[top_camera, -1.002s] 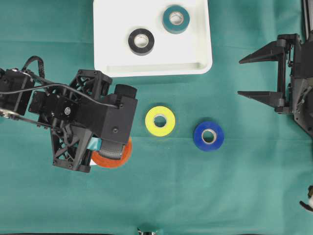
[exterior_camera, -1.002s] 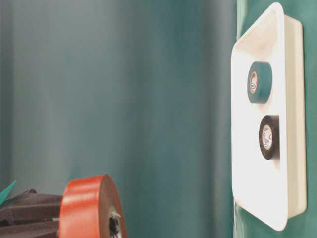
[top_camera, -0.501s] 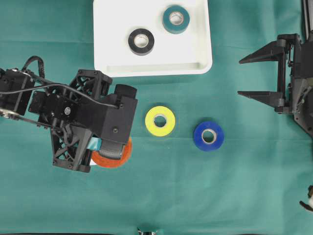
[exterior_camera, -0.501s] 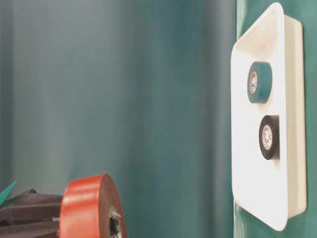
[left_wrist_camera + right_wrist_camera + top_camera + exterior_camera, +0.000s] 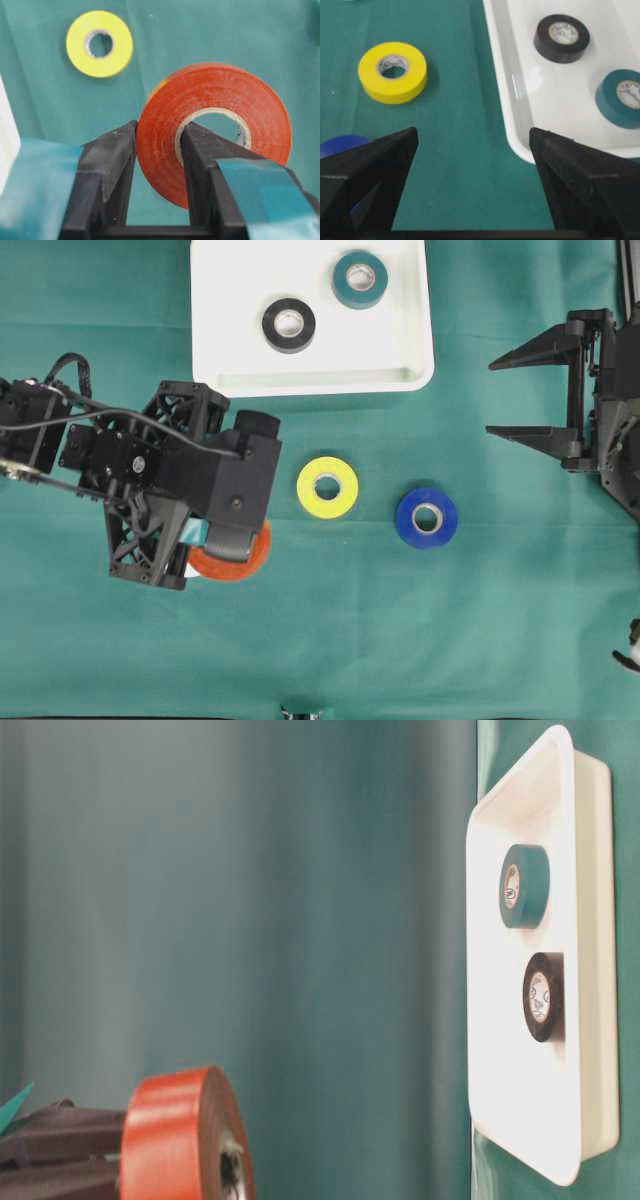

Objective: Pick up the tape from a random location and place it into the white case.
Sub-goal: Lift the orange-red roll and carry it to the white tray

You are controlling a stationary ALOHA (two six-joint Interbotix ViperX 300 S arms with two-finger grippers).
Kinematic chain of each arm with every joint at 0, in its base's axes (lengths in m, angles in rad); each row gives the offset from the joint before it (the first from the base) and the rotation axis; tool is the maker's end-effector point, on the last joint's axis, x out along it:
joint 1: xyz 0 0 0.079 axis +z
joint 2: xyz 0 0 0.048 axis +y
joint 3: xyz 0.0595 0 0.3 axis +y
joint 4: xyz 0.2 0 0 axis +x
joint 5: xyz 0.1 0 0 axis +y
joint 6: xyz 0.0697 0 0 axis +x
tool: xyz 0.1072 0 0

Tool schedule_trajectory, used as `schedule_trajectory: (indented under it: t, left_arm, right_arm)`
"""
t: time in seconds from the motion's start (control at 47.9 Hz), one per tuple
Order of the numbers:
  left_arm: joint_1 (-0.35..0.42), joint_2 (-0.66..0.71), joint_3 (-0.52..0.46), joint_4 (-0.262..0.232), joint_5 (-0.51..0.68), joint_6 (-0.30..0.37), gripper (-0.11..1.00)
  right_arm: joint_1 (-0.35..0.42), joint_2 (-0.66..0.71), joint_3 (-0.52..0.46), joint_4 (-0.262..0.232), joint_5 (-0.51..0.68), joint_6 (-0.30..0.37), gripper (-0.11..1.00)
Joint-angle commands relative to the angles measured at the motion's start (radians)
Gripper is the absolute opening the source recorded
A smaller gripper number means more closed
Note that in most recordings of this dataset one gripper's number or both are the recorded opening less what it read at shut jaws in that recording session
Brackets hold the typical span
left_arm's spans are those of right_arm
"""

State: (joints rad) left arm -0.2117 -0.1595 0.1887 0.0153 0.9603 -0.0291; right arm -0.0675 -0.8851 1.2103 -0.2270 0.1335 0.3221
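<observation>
An orange-red tape roll (image 5: 220,105) is pinched by my left gripper (image 5: 159,131), one finger outside its rim and the other through its hole. From overhead the roll (image 5: 245,558) peeks out under the left arm at lower left, and the table-level view shows it on edge (image 5: 180,1135). The white case (image 5: 240,280) lies at the top centre and holds a black roll (image 5: 289,325) and a teal roll (image 5: 360,279). My right gripper (image 5: 490,398) stands open at the right edge with nothing between its fingers.
A yellow roll (image 5: 328,487) and a blue roll (image 5: 427,518) lie flat on the green cloth between the arms, below the case. The case's near corner (image 5: 520,100) is just ahead of the right gripper (image 5: 472,137).
The left gripper has shifted very slightly with the orange-red roll still in its grip. The right arm has not moved.
</observation>
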Motion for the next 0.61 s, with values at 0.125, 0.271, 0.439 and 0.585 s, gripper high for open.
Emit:
schedule_trajectory:
  t: [0.125, 0.271, 0.439, 0.585]
  left_arm:
    - [0.106, -0.026, 0.032, 0.003, -0.064, 0.002, 0.22]
    - [0.201, -0.025, 0.054, 0.003, -0.081, 0.005, 0.22]
    - [0.333, -0.020, 0.078, 0.003, -0.114, 0.037, 0.22]
    - [0.423, -0.014, 0.084, 0.003, -0.147, 0.078, 0.22]
  right_arm:
    - [-0.002, 0.006, -0.026, -0.009, -0.005, -0.003, 0.90]
    - [-0.002, 0.006, -0.026, -0.011, -0.002, -0.003, 0.90]
    - [-0.002, 0.006, -0.026, -0.018, 0.005, -0.003, 0.90]
    - [-0.002, 0.006, -0.026, -0.018, 0.009, -0.003, 0.90]
